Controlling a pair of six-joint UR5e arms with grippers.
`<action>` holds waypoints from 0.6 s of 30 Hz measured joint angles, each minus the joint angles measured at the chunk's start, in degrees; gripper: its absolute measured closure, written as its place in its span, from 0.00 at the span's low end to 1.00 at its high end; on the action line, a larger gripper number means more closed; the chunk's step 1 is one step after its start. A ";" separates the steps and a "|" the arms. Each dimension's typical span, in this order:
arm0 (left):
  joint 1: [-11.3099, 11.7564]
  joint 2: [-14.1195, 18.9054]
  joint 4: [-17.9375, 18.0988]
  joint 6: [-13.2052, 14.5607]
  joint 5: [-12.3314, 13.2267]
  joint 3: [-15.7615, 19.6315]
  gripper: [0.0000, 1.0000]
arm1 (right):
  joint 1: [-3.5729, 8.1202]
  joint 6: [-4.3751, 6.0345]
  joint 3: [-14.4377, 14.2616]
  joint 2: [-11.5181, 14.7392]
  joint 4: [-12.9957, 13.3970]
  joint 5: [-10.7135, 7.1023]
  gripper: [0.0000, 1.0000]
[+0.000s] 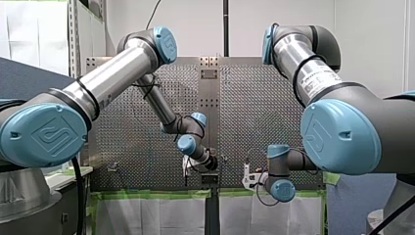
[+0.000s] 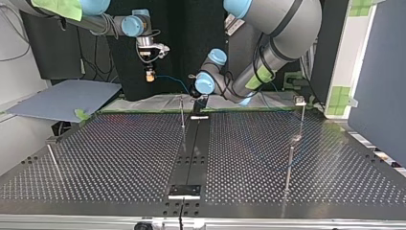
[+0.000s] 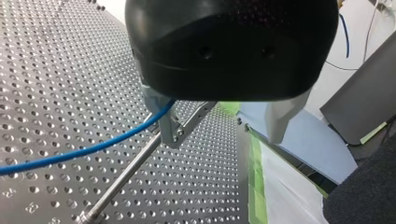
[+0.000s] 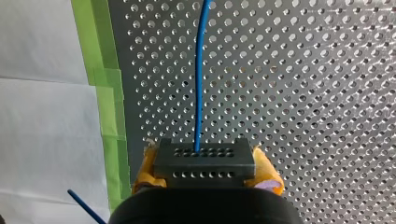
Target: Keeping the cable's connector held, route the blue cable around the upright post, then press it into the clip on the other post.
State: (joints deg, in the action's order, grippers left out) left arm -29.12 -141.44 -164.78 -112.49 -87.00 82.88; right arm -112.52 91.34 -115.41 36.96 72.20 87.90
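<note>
At the small metal clip [image 3: 180, 129] topping the slim steel post [image 3: 123, 177], the thin blue cable [image 3: 84, 151] merely leans on one metal finger [image 3: 161, 116] of the left hand [image 3: 222, 137], which is spread wide, grasping nothing. A sideways tug could slide it past the clip. Seen in the top view at ten o'clock from it, the right hand [image 2: 150, 73] points straight down, clenched on the black perforated connector [image 4: 204, 163].

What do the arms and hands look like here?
Both my left arm and my right arm have silver tubes, dark grey joints and pale blue caps embossed with a logo; the right tube bears a printed label; my left hand is a black housing with metal fingers; my right hand has yellow pads.
</note>
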 joint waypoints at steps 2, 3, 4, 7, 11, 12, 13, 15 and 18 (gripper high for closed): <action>0.00 0.00 0.15 -0.54 -0.03 0.01 0.48 | 0.00 0.00 -0.01 0.00 -0.01 0.00 1.00; 0.00 0.00 0.32 -0.85 -0.04 0.00 0.71 | -0.01 0.00 0.00 -0.01 -0.01 0.00 1.00; 0.01 0.00 0.55 -1.22 -0.04 0.00 0.86 | -0.01 0.00 0.00 -0.02 -0.02 0.00 1.00; 0.03 0.00 1.36 -2.83 -0.04 -0.01 1.00 | -0.01 -0.01 -0.01 -0.02 -0.03 0.00 1.00; 0.02 0.00 2.12 -4.22 0.08 -0.01 1.00 | 0.00 -0.02 0.00 -0.03 -0.02 0.00 1.00; 0.01 0.00 2.30 -4.33 0.08 0.00 1.00 | 0.00 -0.01 0.01 -0.03 -0.01 0.00 1.00; 0.01 0.00 2.45 -4.40 0.07 0.01 1.00 | 0.00 -0.02 0.01 -0.04 0.00 0.00 1.00; -0.01 0.00 2.67 -4.46 0.01 0.00 1.00 | 0.00 -0.05 0.02 -0.04 0.00 0.00 1.00; -0.04 0.00 2.66 -4.31 -0.29 0.00 1.00 | 0.02 -0.08 0.01 -0.03 -0.02 -0.01 1.00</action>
State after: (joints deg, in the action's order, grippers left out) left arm -29.16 -141.44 -162.13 -116.80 -87.28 82.88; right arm -112.50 91.26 -115.40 36.93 72.18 87.89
